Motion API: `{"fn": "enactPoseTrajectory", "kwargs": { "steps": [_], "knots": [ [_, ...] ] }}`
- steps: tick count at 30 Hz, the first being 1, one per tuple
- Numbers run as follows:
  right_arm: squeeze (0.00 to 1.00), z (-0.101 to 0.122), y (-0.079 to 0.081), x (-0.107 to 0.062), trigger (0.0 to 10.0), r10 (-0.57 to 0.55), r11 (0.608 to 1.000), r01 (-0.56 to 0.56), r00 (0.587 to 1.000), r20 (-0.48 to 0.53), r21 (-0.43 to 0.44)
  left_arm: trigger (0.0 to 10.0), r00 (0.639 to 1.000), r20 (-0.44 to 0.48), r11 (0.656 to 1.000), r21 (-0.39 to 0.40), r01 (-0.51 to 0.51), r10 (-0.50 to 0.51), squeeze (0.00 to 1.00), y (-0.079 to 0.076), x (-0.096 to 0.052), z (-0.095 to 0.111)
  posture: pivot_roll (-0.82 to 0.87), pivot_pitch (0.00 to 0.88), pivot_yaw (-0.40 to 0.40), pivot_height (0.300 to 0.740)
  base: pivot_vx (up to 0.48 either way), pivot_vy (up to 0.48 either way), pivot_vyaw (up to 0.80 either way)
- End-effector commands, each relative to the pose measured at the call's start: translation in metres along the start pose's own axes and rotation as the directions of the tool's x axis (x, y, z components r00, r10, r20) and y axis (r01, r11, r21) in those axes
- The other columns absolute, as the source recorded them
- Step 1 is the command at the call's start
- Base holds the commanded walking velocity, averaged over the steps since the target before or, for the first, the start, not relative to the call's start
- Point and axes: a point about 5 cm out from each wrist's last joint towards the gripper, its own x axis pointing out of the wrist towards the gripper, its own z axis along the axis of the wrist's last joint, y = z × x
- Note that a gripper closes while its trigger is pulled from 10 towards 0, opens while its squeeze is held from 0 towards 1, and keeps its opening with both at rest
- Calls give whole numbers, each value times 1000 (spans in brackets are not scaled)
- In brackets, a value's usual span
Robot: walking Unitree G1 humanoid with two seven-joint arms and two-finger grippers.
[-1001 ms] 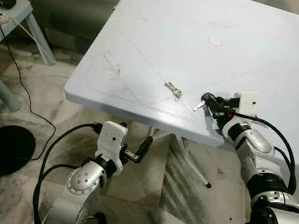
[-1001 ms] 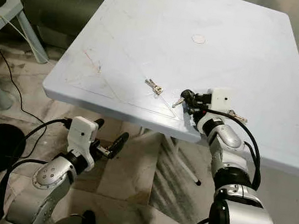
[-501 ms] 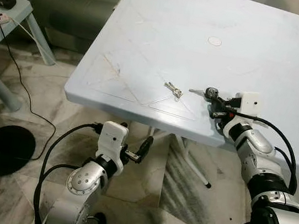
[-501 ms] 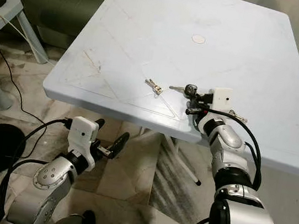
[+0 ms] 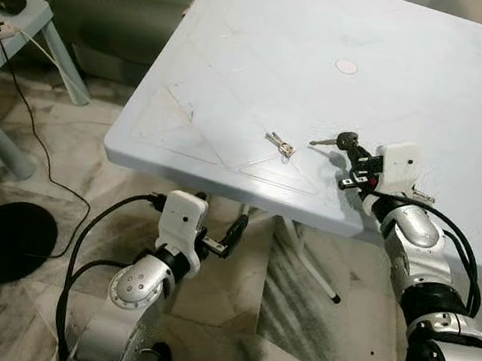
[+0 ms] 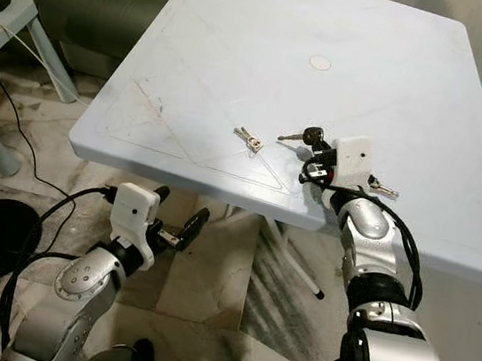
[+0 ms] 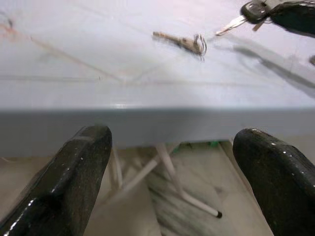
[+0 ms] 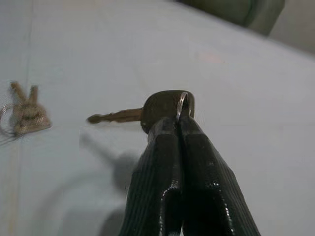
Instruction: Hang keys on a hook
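Observation:
My right gripper [image 5: 349, 151] is shut on a black-headed key [image 5: 340, 141] with a small ring, held a little above the pale blue table [image 5: 266, 67]; the blade points left. In the right wrist view the closed fingers [image 8: 179, 162] pinch the small ring on the key head [image 8: 162, 104]. A small bunch of silver keys [image 5: 279, 144] lies on the table to the left of the held key, also the bunch [image 7: 183, 42]. My left gripper [image 5: 219, 240] hangs open below the table's near edge, its fingers [image 7: 74, 172] wide apart.
A dark sofa [image 5: 113, 1] stands behind the table on the left. A low side table [image 5: 2, 30] with a power strip and cable sits at the far left, and a round black base [image 5: 8, 242] rests on the marble floor.
My right gripper has lifted the black-headed key off the table and swung it up and back; the key blade now points left. The left arm has barely moved.

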Motion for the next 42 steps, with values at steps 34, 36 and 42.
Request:
{"fn": "enactPoseTrajectory", "kwargs": {
  "steps": [34, 36, 42],
  "knots": [
    [0, -3, 45, -66, 10000, -241, 928, 225, 970, 16, 298, 10000, 953, 136, 963, -52, -266, 270, 0, 69, 16, 24, -19, 86, -30, 740, 0, 0, 0],
    [0, -3, 45, -67, 10000, -251, 924, 237, 968, 9, 299, 10000, 952, 136, 962, -52, -269, 274, 0, 69, 17, 24, -20, 86, -25, 740, 0, 0, 0],
    [0, -6, 44, -71, 10000, -279, 916, 271, 960, -16, 297, 10000, 952, 129, 961, -53, -271, 276, 0, 71, 20, 23, -35, 81, -6, 740, 0, 0, 0]
  ]
}}
